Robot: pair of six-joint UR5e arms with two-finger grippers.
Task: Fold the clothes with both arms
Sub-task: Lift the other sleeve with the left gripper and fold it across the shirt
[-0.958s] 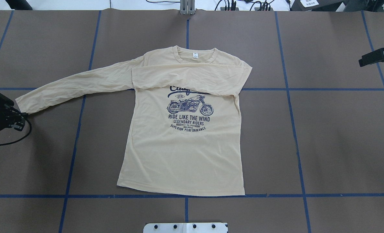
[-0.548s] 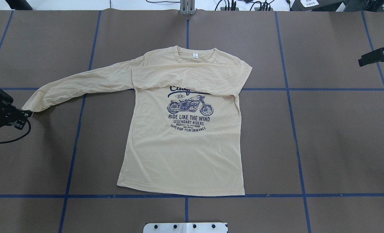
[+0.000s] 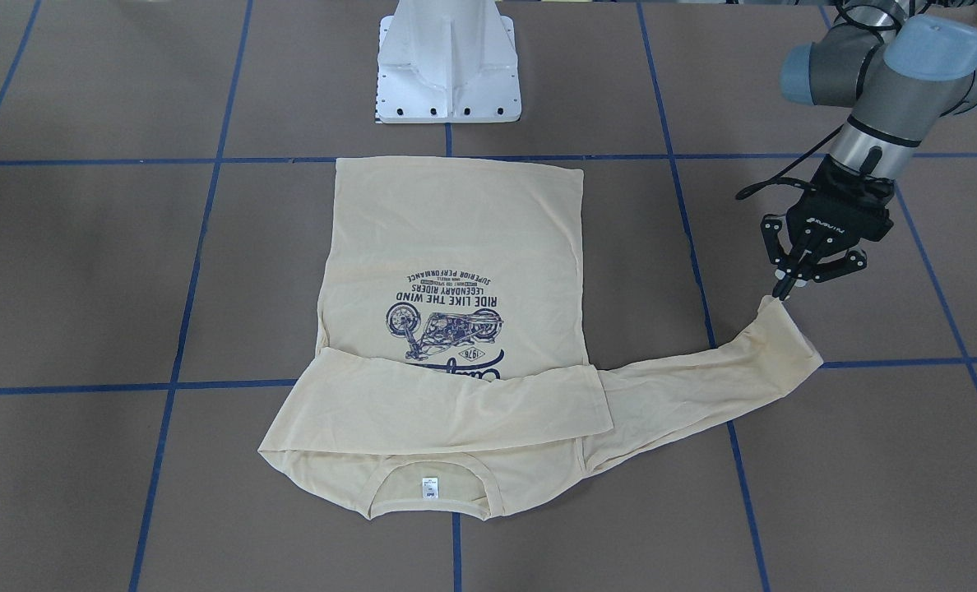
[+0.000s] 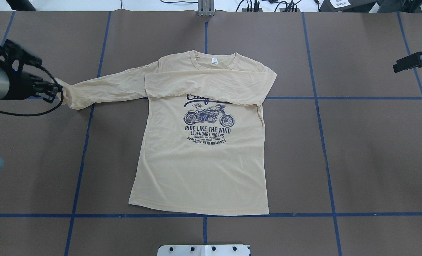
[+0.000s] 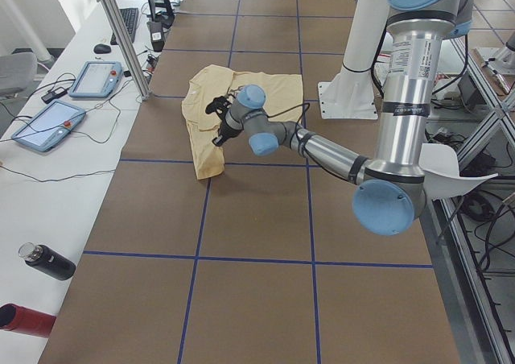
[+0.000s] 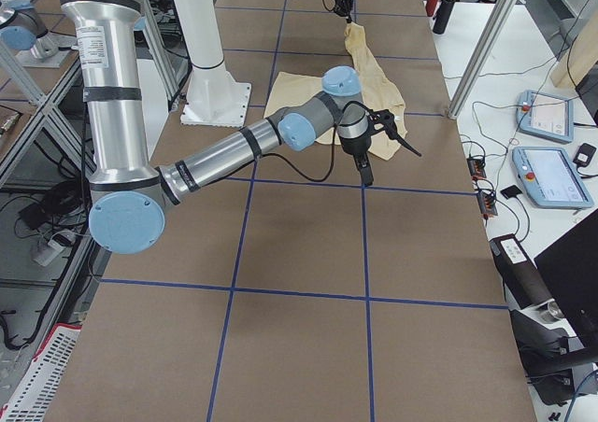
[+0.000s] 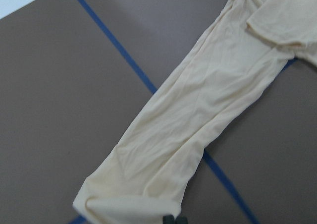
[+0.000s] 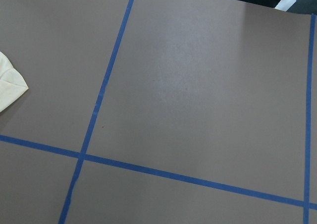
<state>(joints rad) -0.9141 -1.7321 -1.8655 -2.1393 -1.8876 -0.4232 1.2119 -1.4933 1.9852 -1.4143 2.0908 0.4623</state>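
While R pincer [image 6: 392, 167] gapes empty, L pincer [image 3: 780, 291] clamps T-shirt [image 3: 456, 238] cuff [image 3: 787, 329].

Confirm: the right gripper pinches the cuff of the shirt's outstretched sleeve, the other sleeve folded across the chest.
Wrong arm: the left gripper pinches the cuff, as the front-facing view shows; the right gripper hangs clear of the shirt. The other sleeve is indeed folded across the chest.
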